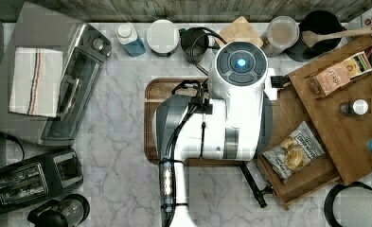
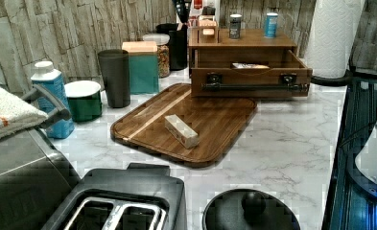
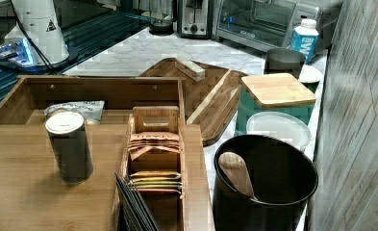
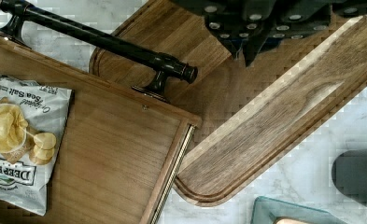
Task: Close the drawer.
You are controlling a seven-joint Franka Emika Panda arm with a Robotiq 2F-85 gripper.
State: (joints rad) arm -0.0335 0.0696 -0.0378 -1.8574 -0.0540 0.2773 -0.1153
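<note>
Open drawer (image 2: 251,79), front edge beside serving tray (image 2: 210,122) rim.

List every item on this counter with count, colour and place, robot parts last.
drawer: 1, brown wood with black bar handle, open, under the cabinet top
chip bag: 1, white, inside the drawer
serving tray: 1, dark wood, in front of the drawer
small block: 1, pale, on the tray
toaster oven: 1, silver, the top view's left
striped towel: 1, white, on the toaster oven
toaster: 1, black, beside the toaster oven
black pot: 1, holding a wooden spoon
robot arm: 1, white, over the tray
gripper: 1, dark, above the tray
</note>
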